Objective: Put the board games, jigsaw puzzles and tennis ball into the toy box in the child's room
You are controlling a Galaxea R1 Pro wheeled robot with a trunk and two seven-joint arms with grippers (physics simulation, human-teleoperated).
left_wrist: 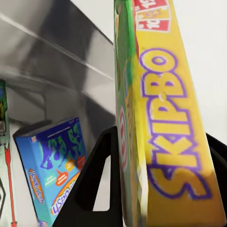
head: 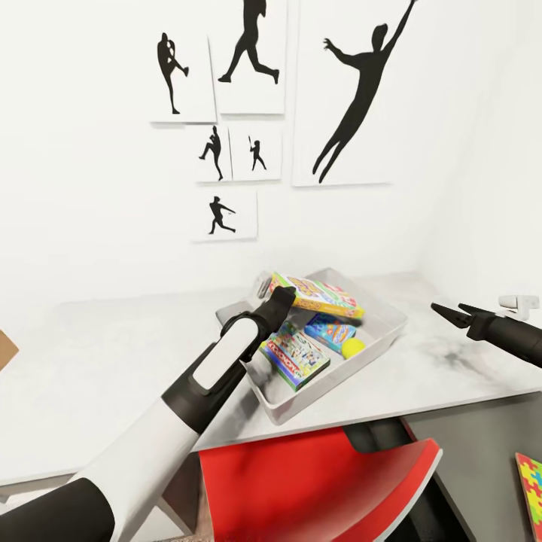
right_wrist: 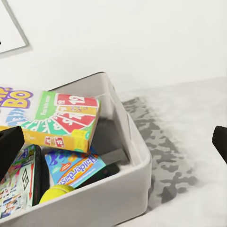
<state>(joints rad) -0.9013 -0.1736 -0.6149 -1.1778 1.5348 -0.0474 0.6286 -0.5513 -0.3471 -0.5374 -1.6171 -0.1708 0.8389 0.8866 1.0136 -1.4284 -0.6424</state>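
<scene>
The left gripper [head: 284, 295] is closed on the yellow-orange board game [head: 316, 295], holding it tilted over the far half of the toy box [head: 384, 331]; in the left wrist view its dark fingers [left_wrist: 97, 184] clamp both faces of the box [left_wrist: 165, 123], whose side reads SKIPBO. The grey toy box sits on the pale table [head: 98, 361], at about five o'clock from the centre of the head view. Inside it lie the green-edged board game [head: 295, 355] at the near left, the smaller blue board game [head: 330, 331] beside it, and the tennis ball [head: 352, 347] close to the blue box at roughly four o'clock of it. The right wrist view shows the same tray [right_wrist: 137, 161] with the yellow-orange box [right_wrist: 61, 120] raised above the blue one [right_wrist: 75, 168] and the ball [right_wrist: 57, 193] by the near wall. The right gripper [head: 450, 310] hovers over the table at three o'clock, well apart from the tray, its two fingers spread and empty. A jigsaw puzzle [head: 531, 482] lies on the dark top at the lower right, at five o'clock. A red chair [head: 316, 482] stands under the table edge, and silhouette pictures [head: 248, 120] hang on the wall.
</scene>
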